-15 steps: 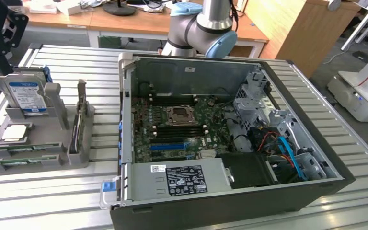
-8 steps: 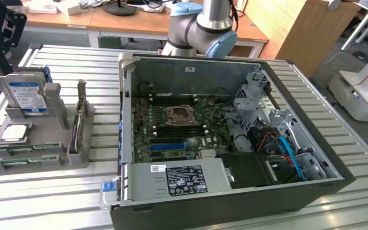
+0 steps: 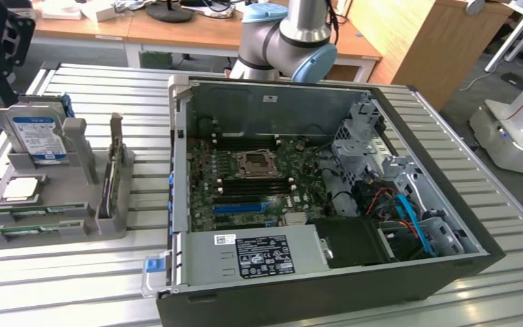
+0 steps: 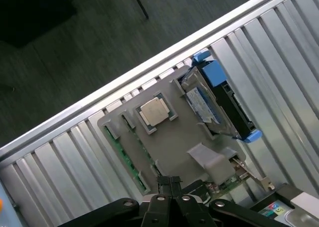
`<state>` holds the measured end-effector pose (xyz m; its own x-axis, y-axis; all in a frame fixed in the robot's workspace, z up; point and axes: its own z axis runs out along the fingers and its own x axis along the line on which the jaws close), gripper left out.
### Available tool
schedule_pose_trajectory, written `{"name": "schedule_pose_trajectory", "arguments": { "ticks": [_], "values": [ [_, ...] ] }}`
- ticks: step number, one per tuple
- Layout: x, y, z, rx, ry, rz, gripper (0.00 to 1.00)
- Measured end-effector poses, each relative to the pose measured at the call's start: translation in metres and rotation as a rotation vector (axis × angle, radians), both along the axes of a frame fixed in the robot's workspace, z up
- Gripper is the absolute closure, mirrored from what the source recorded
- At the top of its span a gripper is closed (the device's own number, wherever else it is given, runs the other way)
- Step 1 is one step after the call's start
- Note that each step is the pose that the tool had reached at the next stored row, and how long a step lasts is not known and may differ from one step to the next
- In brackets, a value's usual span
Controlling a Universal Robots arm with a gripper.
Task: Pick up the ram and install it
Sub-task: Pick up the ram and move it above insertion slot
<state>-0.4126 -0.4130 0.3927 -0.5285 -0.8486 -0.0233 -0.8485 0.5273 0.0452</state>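
Gripper [image 4: 170, 183] clenched empty over the grey tray [image 4: 174, 142]; I judge the ram [image 4: 124, 158] light, stiff and fragile, best pinched across its long edges, clear of the chips

Down under the claw [image 4: 170, 183], ribbed aluminium tabletop [image 4: 279, 52], pale slats running edge to edge. Past that edge, away from the claw, dark grey floor [image 4: 75, 47], dim and matte. Out in the exterior view, wooden desks [image 3: 198, 34] along the far side, light wood cabinet [image 3: 425, 41] alongside, grey floor between, even indoor light throughout.
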Motion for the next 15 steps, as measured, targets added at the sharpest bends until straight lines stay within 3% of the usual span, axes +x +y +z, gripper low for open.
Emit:
{"name": "schedule_pose_trajectory", "arguments": {
  "ticks": [15],
  "values": [
    [0.0000,0.0000,0.0001,0.0000,0.0001,0.153,0.89]
  ]
}}
